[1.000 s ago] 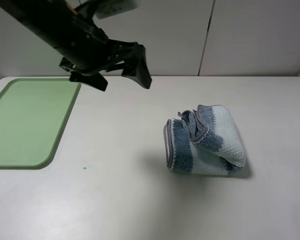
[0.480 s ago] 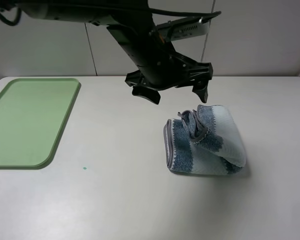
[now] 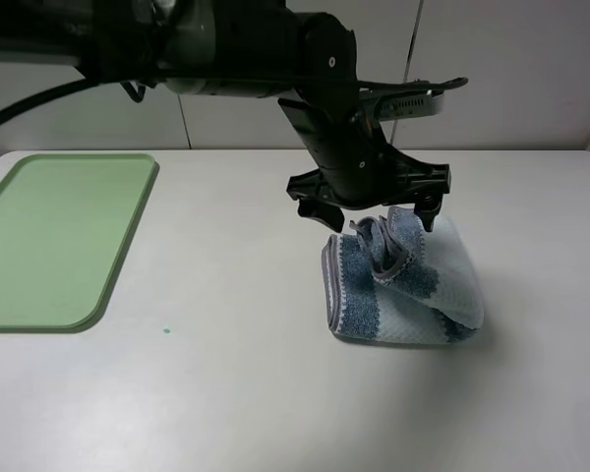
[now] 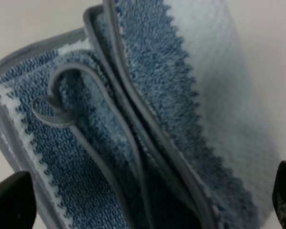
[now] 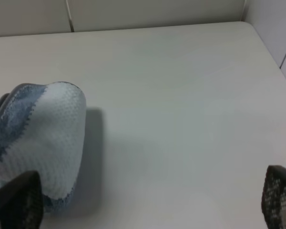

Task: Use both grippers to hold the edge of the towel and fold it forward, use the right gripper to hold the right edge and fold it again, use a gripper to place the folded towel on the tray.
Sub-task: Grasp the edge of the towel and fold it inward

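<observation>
Folded bundle of striped terry towel [image 3: 403, 280], pale blue-white and darker blue-grey with thin grey hem [image 4: 148, 129], lying right of centre on a plain white table [image 3: 226, 393]. Directly above its rear part, left black finger gripper [image 3: 374, 208], reaching across from the left side; jaws spread wide, holding nothing, one finger just behind the bundle's left rear corner, the other over its right rear. Towel straight below the claw, long axis running roughly front to back. Left wrist view filled with layered hems between both fingertips. Right gripper [image 5: 143, 202] also wide open and empty, held high above the table. Flat light-green plastic tray [image 3: 49, 236] well apart, far left. Compared with half a second earlier, left claw lower and further right, now right over the cloth; towel unmoved.
</observation>
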Motion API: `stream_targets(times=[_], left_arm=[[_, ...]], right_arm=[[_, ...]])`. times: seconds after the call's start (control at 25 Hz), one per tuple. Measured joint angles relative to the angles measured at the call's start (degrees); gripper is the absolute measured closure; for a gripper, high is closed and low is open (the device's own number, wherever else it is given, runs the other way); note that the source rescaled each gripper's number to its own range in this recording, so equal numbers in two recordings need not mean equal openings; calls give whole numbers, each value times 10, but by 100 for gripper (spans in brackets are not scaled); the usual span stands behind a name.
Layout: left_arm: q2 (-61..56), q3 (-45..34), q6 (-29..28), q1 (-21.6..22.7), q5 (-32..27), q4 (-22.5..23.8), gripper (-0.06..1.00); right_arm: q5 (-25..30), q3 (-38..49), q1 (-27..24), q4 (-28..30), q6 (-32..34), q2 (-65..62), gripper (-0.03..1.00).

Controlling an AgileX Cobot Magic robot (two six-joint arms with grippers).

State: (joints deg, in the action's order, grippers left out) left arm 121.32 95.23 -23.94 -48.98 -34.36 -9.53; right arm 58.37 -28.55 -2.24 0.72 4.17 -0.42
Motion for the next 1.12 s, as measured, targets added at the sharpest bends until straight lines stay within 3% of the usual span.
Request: stream_targets(times=[0.48,1.12], left_arm=[[48,1,-18,-8,10,-1,-5],[55,1,-19,-8,-69,47,-5]], right_arm=[[0,0,0,0,0,0,-3],[0,0,0,-1,0,0,-3]])
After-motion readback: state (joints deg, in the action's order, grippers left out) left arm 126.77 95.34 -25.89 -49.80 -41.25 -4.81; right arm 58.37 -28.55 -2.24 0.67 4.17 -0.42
